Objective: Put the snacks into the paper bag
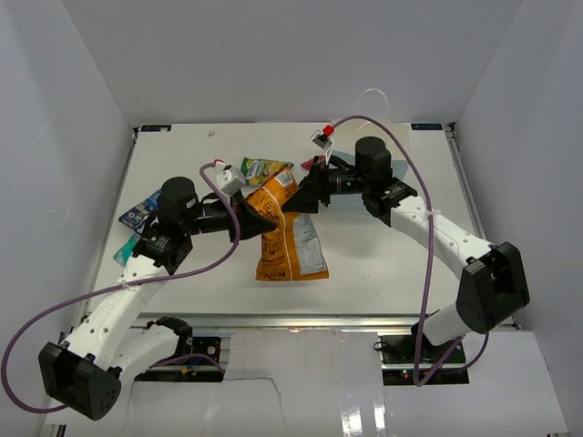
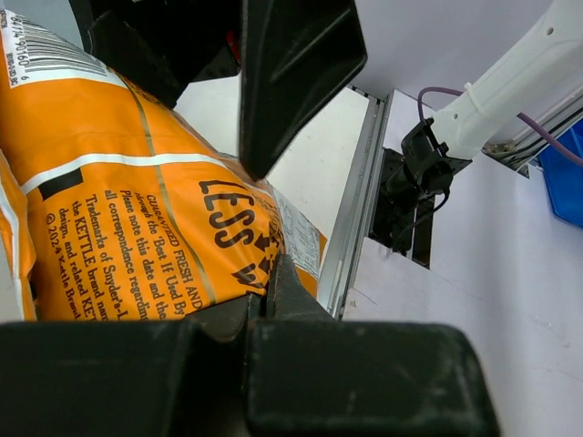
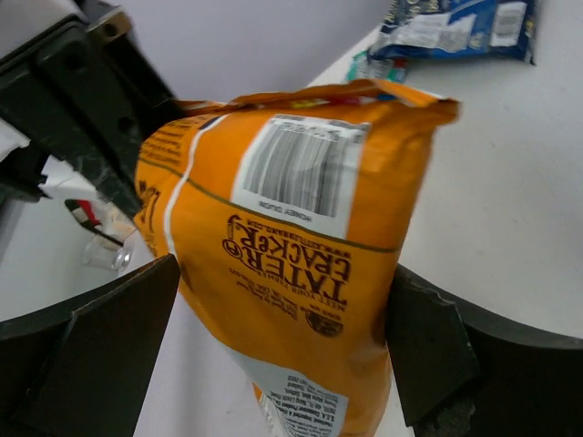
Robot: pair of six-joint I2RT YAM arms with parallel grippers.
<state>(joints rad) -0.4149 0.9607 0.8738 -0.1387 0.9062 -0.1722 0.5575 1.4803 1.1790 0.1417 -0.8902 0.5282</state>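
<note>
The large orange chip bag (image 1: 287, 232) is held up tilted over the table's middle. My left gripper (image 1: 266, 224) is shut on its left edge, and the left wrist view shows the pinched seam of the orange bag (image 2: 137, 209) in my left gripper (image 2: 269, 287). My right gripper (image 1: 301, 196) is open at the bag's top. In the right wrist view the orange bag (image 3: 291, 237) sits between its spread jaws (image 3: 282, 337). A green candy bag (image 1: 264, 168) lies behind. The paper bag, with its handle and pale blue side (image 1: 342, 185), stands behind the right arm.
A blue packet (image 1: 137, 211) and a teal one (image 1: 123, 250) lie at the table's left edge, by the left arm. The blue packet (image 3: 455, 27) also shows in the right wrist view. White walls close in the table on three sides.
</note>
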